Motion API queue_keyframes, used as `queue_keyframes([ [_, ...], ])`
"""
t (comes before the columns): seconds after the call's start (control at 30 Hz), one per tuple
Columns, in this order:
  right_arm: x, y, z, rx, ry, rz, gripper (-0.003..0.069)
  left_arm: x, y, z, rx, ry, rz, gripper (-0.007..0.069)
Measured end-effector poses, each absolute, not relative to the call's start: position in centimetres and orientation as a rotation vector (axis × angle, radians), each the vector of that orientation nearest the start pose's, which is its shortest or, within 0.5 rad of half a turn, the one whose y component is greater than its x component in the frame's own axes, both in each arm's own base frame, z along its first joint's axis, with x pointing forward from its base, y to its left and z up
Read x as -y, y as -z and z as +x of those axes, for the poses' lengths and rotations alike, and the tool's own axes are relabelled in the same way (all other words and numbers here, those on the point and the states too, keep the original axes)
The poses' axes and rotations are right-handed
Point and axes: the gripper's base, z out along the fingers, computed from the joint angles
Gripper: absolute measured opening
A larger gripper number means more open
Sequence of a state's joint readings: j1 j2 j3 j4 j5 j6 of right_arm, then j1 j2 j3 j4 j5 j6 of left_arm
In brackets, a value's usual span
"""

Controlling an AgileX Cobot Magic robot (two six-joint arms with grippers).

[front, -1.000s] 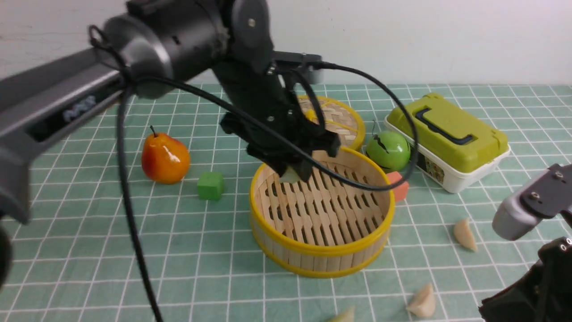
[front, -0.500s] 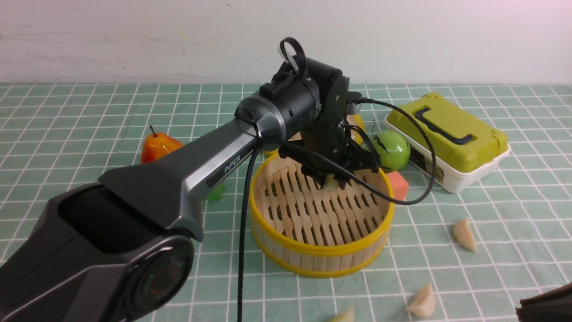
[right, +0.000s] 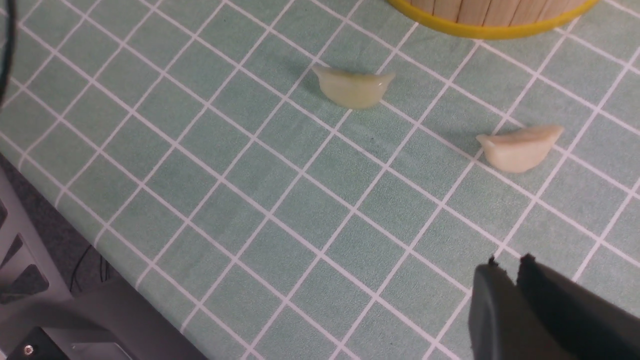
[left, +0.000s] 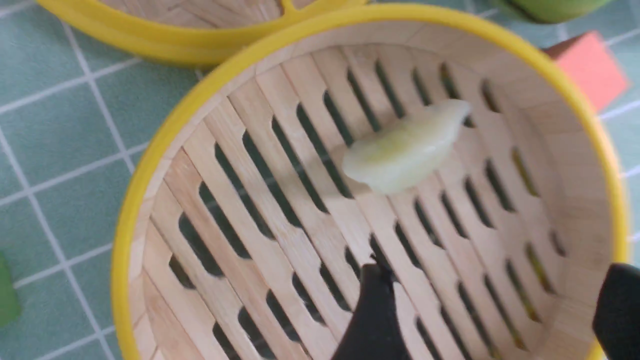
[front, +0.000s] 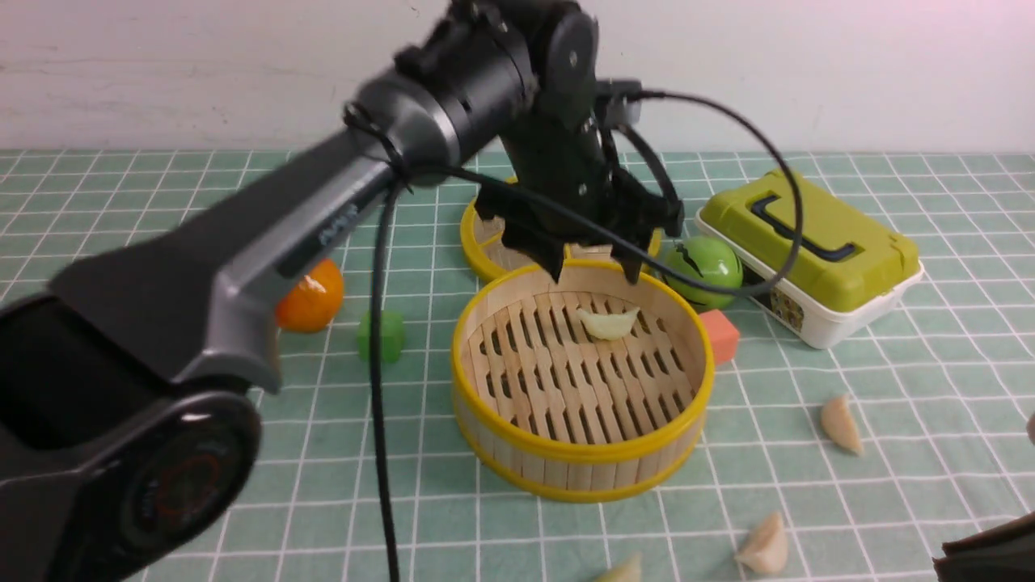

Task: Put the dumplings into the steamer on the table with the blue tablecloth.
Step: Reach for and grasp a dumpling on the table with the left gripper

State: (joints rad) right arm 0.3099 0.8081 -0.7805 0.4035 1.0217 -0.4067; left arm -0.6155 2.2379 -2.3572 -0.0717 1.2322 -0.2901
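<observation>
From where I stand, the biggest thing is the table [front: 307, 477], spread with a teal-green cloth ruled in white squares. On it sits the steamer [front: 582, 461], a round bamboo basket with yellow rims and a slatted floor, so I'll place everything by that.

Beyond the steamer and off to its right is a green-lidded white box [front: 817, 242]. Just behind the steamer lies the woven lid [front: 517, 250], partly hidden by the left arm.

The left gripper [front: 594, 271] hangs over the back of the steamer, its claw spread well apart with nothing in it. The right gripper [right: 510, 272] is over the cloth on the near right side of the steamer (barely in the front view), its two tips close together with a slim gap and nothing between them.

An orange-red fruit [front: 311, 297] peeks out left of the steamer, and a green fruit [front: 705, 271] is just behind its right side. Of the small blocks, the green cube [front: 382, 335] is left of the steamer and the coral block [front: 720, 335] is beside its right wall.

Smallest are the dumplings: one pale dumpling [front: 609, 323] lies inside the steamer, toward the back of the slats. Three more are outside: the first [front: 842, 424] to its right, the second [front: 764, 546] in front and to the right, the third [front: 621, 570] in front.
</observation>
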Motion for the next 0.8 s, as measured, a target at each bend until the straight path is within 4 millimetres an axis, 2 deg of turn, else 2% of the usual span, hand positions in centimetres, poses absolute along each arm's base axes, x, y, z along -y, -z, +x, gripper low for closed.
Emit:
queue_keyframes([
  [0.03, -7.0, -32.2, 11.8, -2.364, -0.476, -0.746, 0.0069, 28.6, -33.5, 39.1, -2.589, 0.451, 0.432, 0.0526],
  [0.13, -6.9, -32.2, 11.8, -2.361, -0.470, -0.745, 0.0074, 27.8, -36.5, 36.7, -2.549, 0.498, 0.505, 0.0500],
  [0.23, -6.9, -32.2, 11.9, -2.360, -0.470, -0.744, 0.0076, 27.7, -36.2, 34.4, -2.576, 0.467, 0.633, 0.0479],
  [0.33, -6.9, -32.2, 11.9, -2.359, -0.470, -0.744, 0.0079, 28.4, -33.6, 31.1, -2.638, 0.374, 0.839, 0.0465],
  [0.5, -6.9, -32.3, 12.0, -2.350, -0.458, -0.740, 0.0085, 30.1, -27.1, 25.4, -2.745, 0.118, 1.168, 0.0461],
  [0.57, -6.9, -32.3, 12.0, -2.344, -0.456, -0.736, 0.0086, 30.4, -25.7, 24.5, -2.759, 0.067, 1.228, 0.0461],
  [0.63, -6.9, -32.4, 12.2, -2.326, -0.451, -0.724, 0.0091, 31.6, -23.7, 22.9, -2.746, 0.003, 1.335, 0.0461],
  [0.8, -6.9, -32.4, 12.2, -2.323, -0.451, -0.722, 0.0095, 33.8, -21.6, 23.1, -2.639, 0.051, 1.354, 0.0461],
])
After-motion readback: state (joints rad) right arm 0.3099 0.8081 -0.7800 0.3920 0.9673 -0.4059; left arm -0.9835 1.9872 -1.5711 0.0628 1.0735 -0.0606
